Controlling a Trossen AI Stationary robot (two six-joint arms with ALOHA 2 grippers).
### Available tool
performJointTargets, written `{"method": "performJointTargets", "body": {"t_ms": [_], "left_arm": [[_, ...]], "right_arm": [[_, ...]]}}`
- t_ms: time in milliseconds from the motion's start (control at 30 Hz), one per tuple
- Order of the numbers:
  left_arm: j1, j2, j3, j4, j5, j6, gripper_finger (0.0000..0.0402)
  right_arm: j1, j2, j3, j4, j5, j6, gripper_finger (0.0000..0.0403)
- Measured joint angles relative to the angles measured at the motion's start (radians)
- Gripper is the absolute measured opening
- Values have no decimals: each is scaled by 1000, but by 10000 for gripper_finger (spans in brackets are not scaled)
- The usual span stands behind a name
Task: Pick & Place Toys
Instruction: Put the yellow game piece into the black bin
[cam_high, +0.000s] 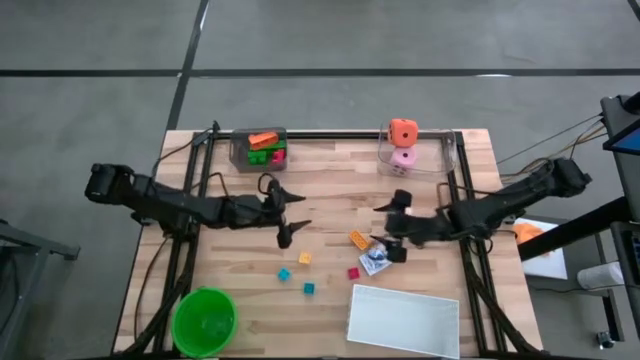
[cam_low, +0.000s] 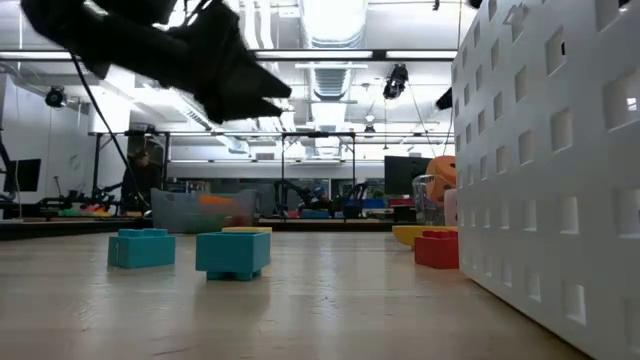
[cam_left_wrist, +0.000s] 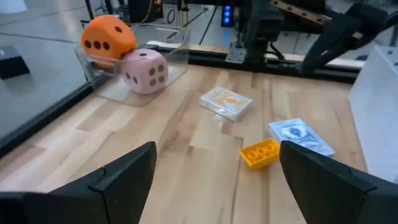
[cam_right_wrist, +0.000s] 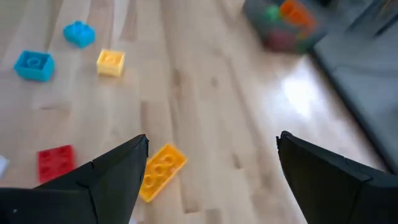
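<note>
Beyond the left tool (cam_high: 292, 212), a clear bin (cam_high: 244, 152) is holding bricks; both tools' fingers are standing apart, the right tool (cam_high: 392, 228) hovering beside the diagonally lying orange brick (cam_high: 359, 239).

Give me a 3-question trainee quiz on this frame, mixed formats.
1. True or false: the left gripper is shut on a brick.
2. Multiple choice: where is the pink die? A) in the green bowl B) in the clear bin at the table's far right, under the orange die C) on the white tray
3. Fill in: the brick nearest the right gripper is ____ in colour.

Key
1. False. Both grippers are open and hold nothing.
2. B
3. Orange-yellow; that is the long brick.
</note>
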Motion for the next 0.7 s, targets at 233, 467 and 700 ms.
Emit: {"method": "performJointTargets", "body": {"t_ms": [233, 467, 700], "left_arm": [[8, 0, -157, 252, -51, -50, 341], [13, 0, -195, 358, -52, -28, 341], [12, -1, -198, 315, -43, -16, 341]], "right_arm": [[-151, 247, 215, -199, -199, 173, 351], [-218, 442, 398, -363, -316, 268, 351], [-220, 567, 500, -417, -414, 308, 351]]}}
